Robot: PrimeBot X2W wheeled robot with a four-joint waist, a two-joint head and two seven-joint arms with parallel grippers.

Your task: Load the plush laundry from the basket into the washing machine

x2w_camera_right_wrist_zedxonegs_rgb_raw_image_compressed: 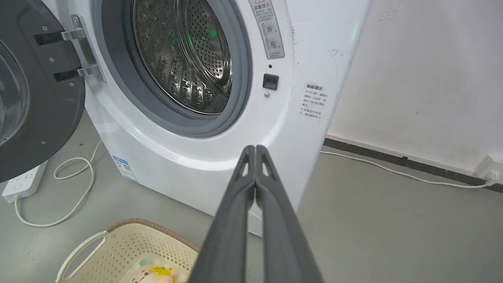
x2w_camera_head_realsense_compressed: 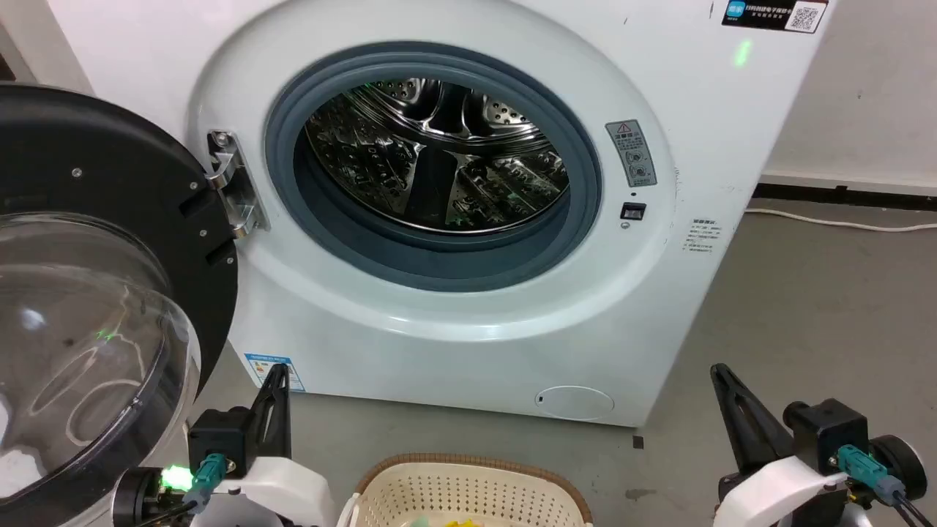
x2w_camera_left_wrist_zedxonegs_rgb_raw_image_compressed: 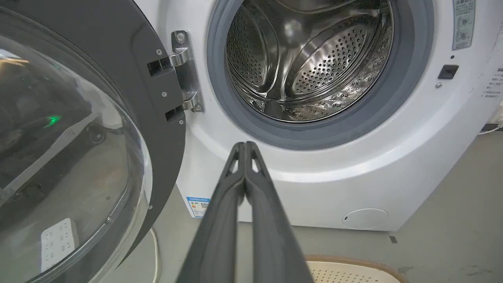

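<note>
The white washing machine [x2w_camera_head_realsense_compressed: 468, 322] stands before me with its dome door [x2w_camera_head_realsense_compressed: 88, 307] swung open to the left and the steel drum [x2w_camera_head_realsense_compressed: 439, 154] bare inside. The cream basket [x2w_camera_head_realsense_compressed: 468, 490] with a brown rim sits on the floor at the bottom centre. In it lies the pale pink figure in yellow [x2w_camera_right_wrist_zedxonegs_rgb_raw_image_compressed: 153, 273]; a bit of yellow plush [x2w_camera_head_realsense_compressed: 461, 522] peeks at the frame edge. The hot-dog toy is hidden. My left gripper [x2w_camera_head_realsense_compressed: 278, 373] is shut and holds nothing, left of the basket. My right gripper [x2w_camera_head_realsense_compressed: 719, 372] is shut too, right of the basket.
A white power strip [x2w_camera_right_wrist_zedxonegs_rgb_raw_image_compressed: 21, 182] and looped cable [x2w_camera_right_wrist_zedxonegs_rgb_raw_image_compressed: 74, 188] lie on the grey floor left of the machine, under the open door. Another white cable [x2w_camera_right_wrist_zedxonegs_rgb_raw_image_compressed: 393, 171] runs along the wall's dark skirting at the right. Open floor lies right of the machine.
</note>
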